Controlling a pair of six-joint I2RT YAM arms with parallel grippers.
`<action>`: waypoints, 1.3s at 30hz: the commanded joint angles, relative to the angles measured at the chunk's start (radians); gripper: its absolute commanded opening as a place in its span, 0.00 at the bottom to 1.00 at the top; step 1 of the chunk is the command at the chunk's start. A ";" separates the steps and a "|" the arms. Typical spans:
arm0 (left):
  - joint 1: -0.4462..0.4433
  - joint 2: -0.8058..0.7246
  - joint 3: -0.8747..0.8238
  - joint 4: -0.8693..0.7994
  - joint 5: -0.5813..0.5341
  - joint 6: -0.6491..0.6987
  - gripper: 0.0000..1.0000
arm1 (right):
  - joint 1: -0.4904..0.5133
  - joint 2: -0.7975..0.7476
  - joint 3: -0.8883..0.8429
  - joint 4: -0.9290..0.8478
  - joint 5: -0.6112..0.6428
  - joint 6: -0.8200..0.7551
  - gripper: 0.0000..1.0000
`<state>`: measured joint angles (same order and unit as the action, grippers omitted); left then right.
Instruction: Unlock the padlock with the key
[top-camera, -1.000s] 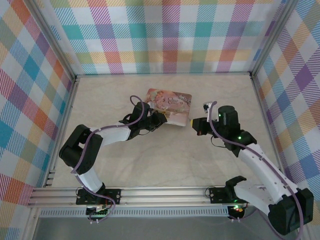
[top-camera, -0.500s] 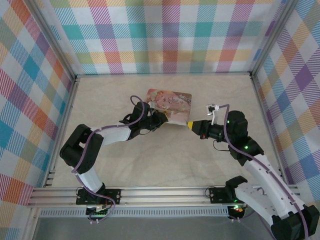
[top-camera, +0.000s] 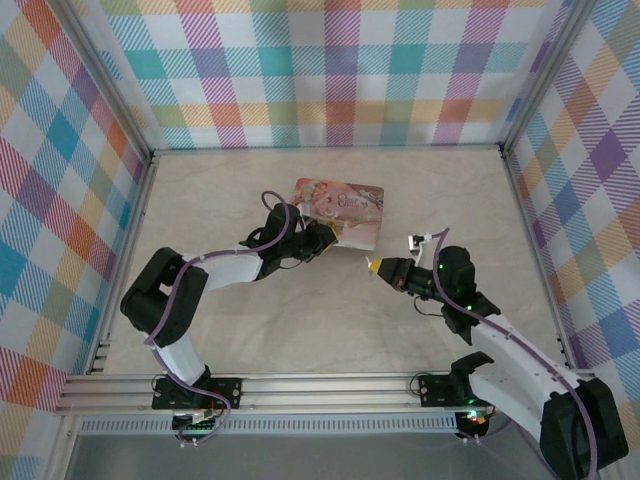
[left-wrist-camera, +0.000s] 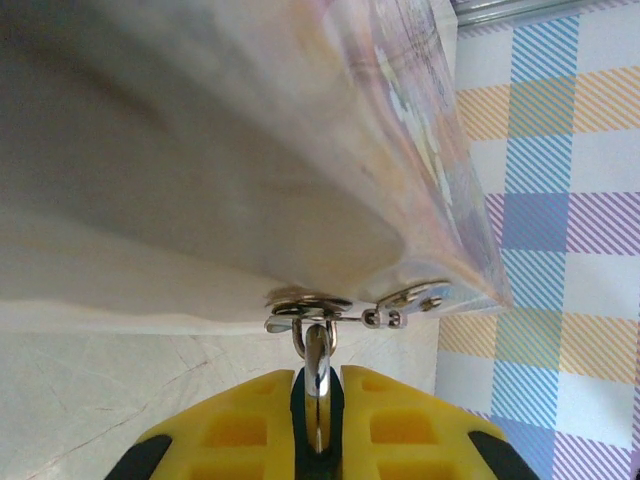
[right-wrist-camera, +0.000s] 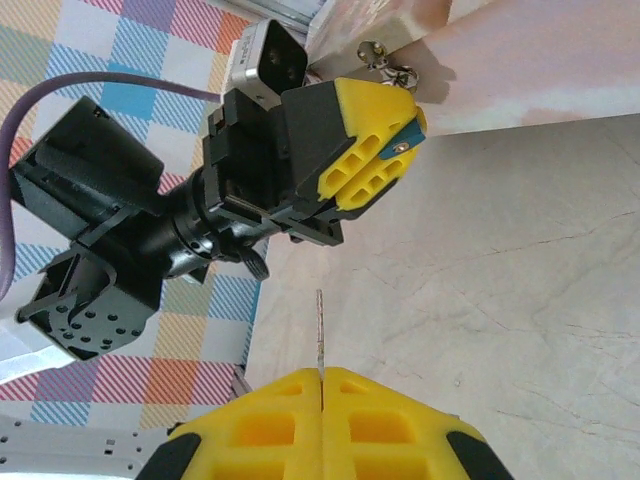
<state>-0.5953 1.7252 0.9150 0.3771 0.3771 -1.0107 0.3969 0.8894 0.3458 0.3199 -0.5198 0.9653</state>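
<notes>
The padlock (left-wrist-camera: 318, 352) is a small silvery metal body hanging by its shackle from the clasp (left-wrist-camera: 405, 300) of the pink tin (top-camera: 342, 203). My left gripper (left-wrist-camera: 317, 388) is shut on the padlock at the tin's near edge (top-camera: 322, 238). My right gripper (right-wrist-camera: 322, 380) is shut on the key (right-wrist-camera: 320, 330), a thin pale blade sticking straight out from between the yellow fingers. The key's tip points toward the left gripper (right-wrist-camera: 385, 150) with a gap of bare table between them. In the top view the right gripper (top-camera: 373, 266) is just right of and nearer than the tin's corner.
The pink tin (left-wrist-camera: 200, 150) with its floral lid lies mid-table, its side wall close above the left fingers. Checked walls with metal frame posts (top-camera: 150, 160) enclose the beige tabletop (top-camera: 330, 320). The left arm (top-camera: 220, 268) stretches low across the table's left half.
The right arm has swung its gripper left and nearer, lowering toward the table with the key now pointing at the tin's corner. The left gripper has stayed still on the padlock.
</notes>
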 joint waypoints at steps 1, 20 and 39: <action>-0.009 0.005 0.022 0.074 0.032 -0.022 0.06 | 0.010 0.026 -0.016 0.144 0.011 0.055 0.00; -0.010 0.034 0.009 0.148 0.044 -0.055 0.06 | 0.088 0.219 -0.022 0.381 0.111 0.185 0.00; -0.011 0.058 -0.019 0.249 0.057 -0.100 0.07 | 0.109 0.563 0.054 0.651 0.093 0.222 0.00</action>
<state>-0.5953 1.7782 0.9039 0.5316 0.3847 -1.0710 0.4988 1.4338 0.3634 0.8734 -0.4202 1.1721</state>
